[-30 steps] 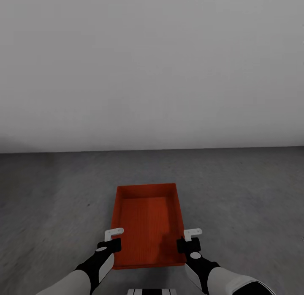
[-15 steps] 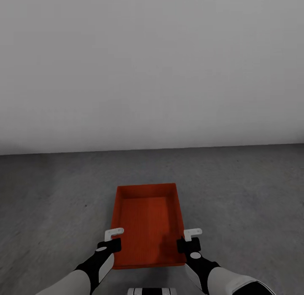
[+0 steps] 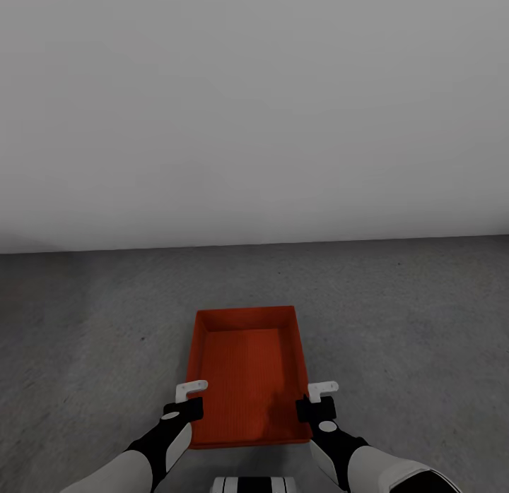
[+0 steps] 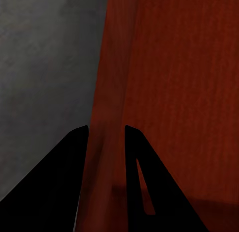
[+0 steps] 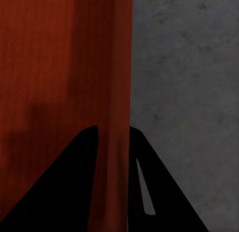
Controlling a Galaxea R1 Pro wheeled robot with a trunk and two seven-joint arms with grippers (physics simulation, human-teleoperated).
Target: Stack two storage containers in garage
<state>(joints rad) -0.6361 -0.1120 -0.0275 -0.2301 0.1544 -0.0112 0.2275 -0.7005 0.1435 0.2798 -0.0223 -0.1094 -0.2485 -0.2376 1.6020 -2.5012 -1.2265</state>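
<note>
Head view: orange-red open-topped rectangular plastic bin (image 3: 247, 373) held between both arms over the dark grey speckled concrete floor (image 3: 85, 323), long axis running straight ahead toward the plain grey-white wall (image 3: 254, 111). Left pincer (image 3: 185, 402) sits on its left long wall, right pincer (image 3: 317, 401) on the right — equally near.

Left wrist view: left pincer (image 4: 105, 142) pinching the thin wall, bin interior on one side, floor on the other.

Right wrist view: right pincer (image 5: 113, 142) likewise clamped on the wall — whether the bin touches the floor I cannot tell.

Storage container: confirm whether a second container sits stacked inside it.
No, the storage container shows a bare flat bottom in the head view.
</note>
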